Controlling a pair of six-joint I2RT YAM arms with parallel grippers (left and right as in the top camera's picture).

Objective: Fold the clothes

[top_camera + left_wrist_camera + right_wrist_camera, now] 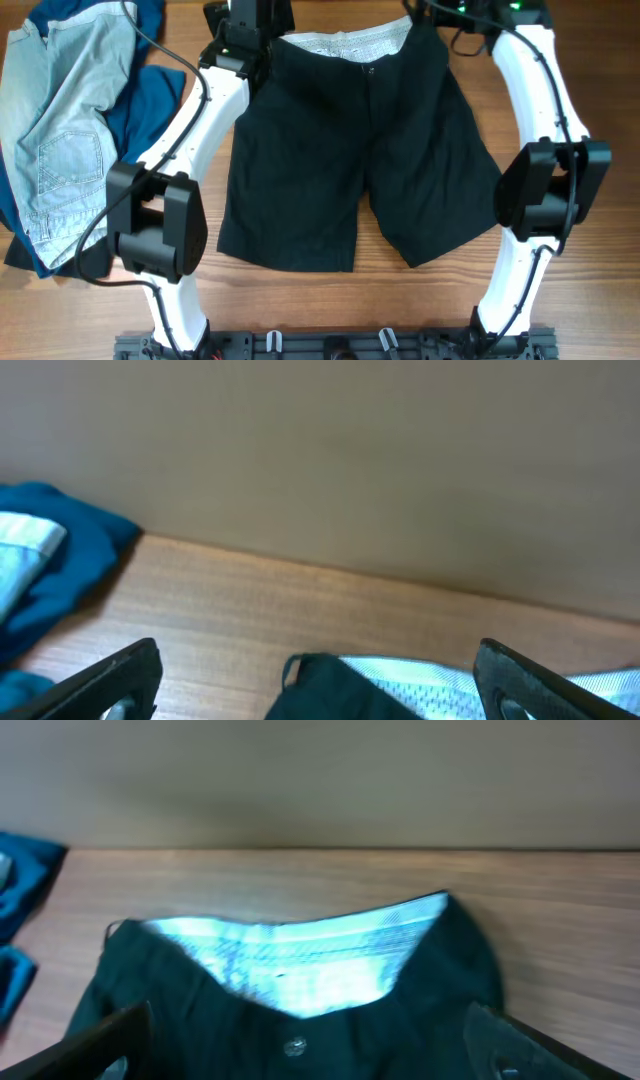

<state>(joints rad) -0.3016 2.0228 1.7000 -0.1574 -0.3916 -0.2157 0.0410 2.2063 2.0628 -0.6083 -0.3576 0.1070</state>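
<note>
Black shorts lie flat in the middle of the table, waistband at the far edge with its pale lining showing. My left gripper is open over the waistband's left corner, which sits between its fingers. My right gripper is open over the waistband's right part; its view shows the button and lining between its fingers. Neither gripper holds anything.
A pile of other clothes sits at the far left: light denim jeans on top of a blue garment, which also shows in the left wrist view. The wooden table ends near the waistband against a wall.
</note>
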